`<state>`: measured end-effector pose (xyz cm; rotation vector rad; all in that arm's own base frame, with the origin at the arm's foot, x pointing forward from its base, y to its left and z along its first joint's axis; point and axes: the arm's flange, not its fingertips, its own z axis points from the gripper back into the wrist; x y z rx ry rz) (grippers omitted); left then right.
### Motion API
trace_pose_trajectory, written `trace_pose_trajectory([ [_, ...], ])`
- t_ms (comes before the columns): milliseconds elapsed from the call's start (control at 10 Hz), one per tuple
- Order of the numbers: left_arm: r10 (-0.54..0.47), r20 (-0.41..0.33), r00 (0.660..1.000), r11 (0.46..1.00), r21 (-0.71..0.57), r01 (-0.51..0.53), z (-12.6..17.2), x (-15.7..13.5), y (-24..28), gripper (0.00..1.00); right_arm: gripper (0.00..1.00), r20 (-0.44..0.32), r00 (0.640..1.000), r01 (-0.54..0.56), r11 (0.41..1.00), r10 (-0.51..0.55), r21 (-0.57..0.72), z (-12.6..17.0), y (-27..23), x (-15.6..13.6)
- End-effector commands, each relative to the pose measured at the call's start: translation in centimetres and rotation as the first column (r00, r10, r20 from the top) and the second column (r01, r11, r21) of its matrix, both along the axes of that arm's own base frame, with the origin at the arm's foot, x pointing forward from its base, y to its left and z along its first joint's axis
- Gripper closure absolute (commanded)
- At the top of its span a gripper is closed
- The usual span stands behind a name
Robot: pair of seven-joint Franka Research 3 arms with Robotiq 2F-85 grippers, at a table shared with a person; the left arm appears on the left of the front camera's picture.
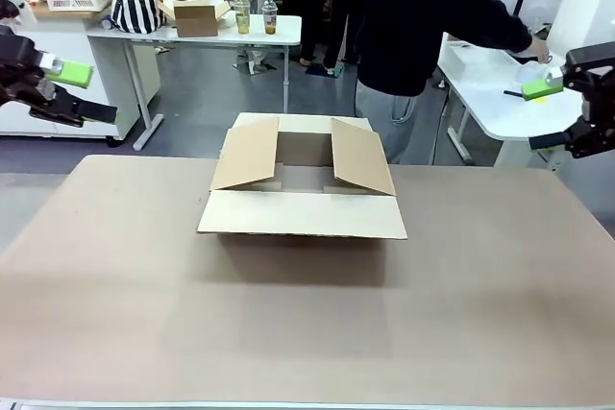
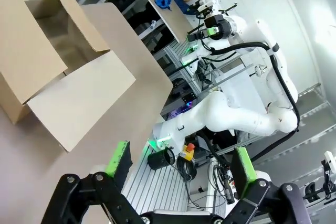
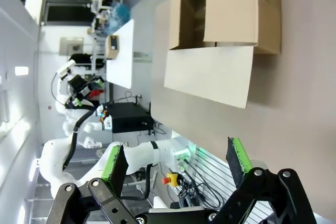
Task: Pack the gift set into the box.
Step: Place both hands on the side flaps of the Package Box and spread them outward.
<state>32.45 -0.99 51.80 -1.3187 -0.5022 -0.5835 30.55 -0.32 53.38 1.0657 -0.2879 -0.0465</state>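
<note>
Left claw: the left claw (image 2: 181, 157) is spread wide with nothing between its green pads (image 2: 119, 158), raised off the left edge of the table (image 1: 144, 314).
Right claw: the right claw (image 3: 177, 160) is just as wide and grips nothing, raised off the table's right edge.
Box: the box (image 1: 303, 215) stands on the table midway between the two claws, well apart from each and lower than both, with its flaps (image 1: 248, 153) open.
Person: a person (image 1: 423, 7) stands beyond the box, nearer the right claw, with one hand (image 1: 533, 48) at a white side table (image 1: 480, 93) just behind that claw.
</note>
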Motion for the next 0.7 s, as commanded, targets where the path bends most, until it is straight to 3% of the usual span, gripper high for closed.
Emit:
trace_pose_trajectory([
  [0, -0.006, 0.025, 1.000, 0.999, -0.031, 0.006, 0.0, 0.1, -0.2, 0.00, 0.00, 0.029, 1.000, -0.010, 1.000, 0.009, 0.023, 0.1, -0.2, 0.4],
  [400, -0.001, -0.003, 1.000, 1.000, -0.001, 0.001, -0.1, -0.1, 0.1, 0.00, 0.00, 0.029, 1.000, -0.010, 1.000, 0.009, 0.023, 0.1, -0.2, 0.4],
  [500, 0.085, -0.118, 0.989, 0.963, 0.265, -0.051, 2.4, 1.0, -2.9, 0.00, 0.00, 0.029, 1.000, -0.010, 1.000, 0.009, 0.023, 0.1, -0.2, 0.4],
  [600, 0.159, -0.132, 0.978, 0.897, 0.433, -0.087, 4.5, 2.4, -6.7, 0.00, 0.00, 0.029, 1.000, -0.010, 1.000, 0.009, 0.023, 0.1, -0.2, 0.4],
])
